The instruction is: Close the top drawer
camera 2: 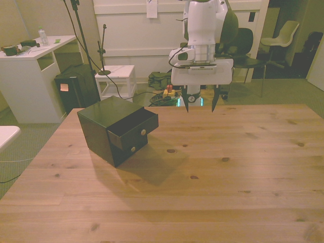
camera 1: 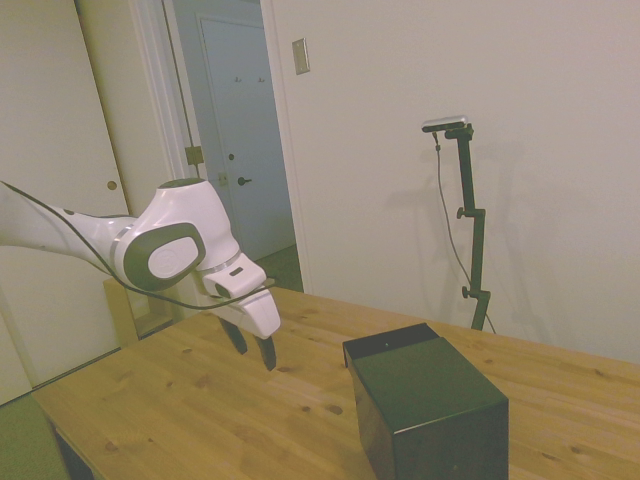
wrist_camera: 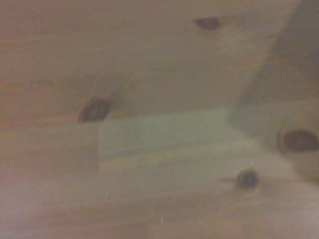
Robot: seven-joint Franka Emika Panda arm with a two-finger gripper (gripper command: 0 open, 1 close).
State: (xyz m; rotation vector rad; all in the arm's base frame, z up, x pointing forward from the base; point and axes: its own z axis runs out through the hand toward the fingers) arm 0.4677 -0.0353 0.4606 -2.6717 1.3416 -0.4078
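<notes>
The gripper (camera 2: 200,107) hangs above the wooden surface (camera 2: 212,172), its fingers (camera 2: 186,105) pointing down and spread well apart, with nothing between them. In the side view the gripper (camera 1: 254,352) is clear of the boards, tilted slightly. The top drawer (camera 2: 132,130) sits pulled partway out of the black cabinet (camera 2: 104,126), off to the gripper's side toward the front view's left and nearer the camera, well apart from it. A small round knob (camera 2: 143,132) shows on the drawer's face, another on the front below it. The wrist view shows only blurred knotty wood (wrist_camera: 149,149)
</notes>
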